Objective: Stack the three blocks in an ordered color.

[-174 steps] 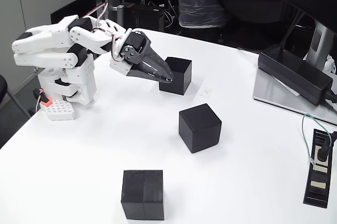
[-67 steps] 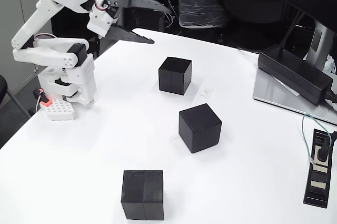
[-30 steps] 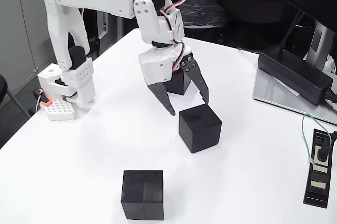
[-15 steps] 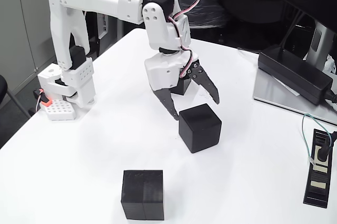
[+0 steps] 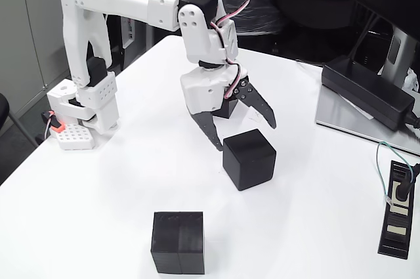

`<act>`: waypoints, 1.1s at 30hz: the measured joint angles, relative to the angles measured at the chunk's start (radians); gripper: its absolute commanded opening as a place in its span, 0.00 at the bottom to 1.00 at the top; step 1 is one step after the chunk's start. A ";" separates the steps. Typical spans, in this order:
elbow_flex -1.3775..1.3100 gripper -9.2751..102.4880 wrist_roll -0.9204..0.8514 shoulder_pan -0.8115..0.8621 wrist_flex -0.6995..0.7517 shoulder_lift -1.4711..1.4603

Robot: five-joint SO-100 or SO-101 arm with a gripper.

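My gripper (image 5: 245, 134) hangs spread wide, empty, just above the middle block (image 5: 249, 159) at frame center on the tabletop (image 5: 131, 193). I judge this the approach; next I lower and close.

Three matte black cubes sit on one white table (image 5: 118, 193): the near cube (image 5: 178, 241), the middle cube (image 5: 249, 159) and the far cube (image 5: 226, 106), partly hidden behind the arm. One white robot arm (image 5: 138, 3) carries one gripper (image 5: 244, 131). One long black adapter box (image 5: 367, 92) lies at the right.
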 measured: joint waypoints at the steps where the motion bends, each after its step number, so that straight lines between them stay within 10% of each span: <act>1: -0.005 0.40 0.000 0.000 0.000 -0.018; 33: -0.278 0.16 0.000 -0.080 0.158 -0.333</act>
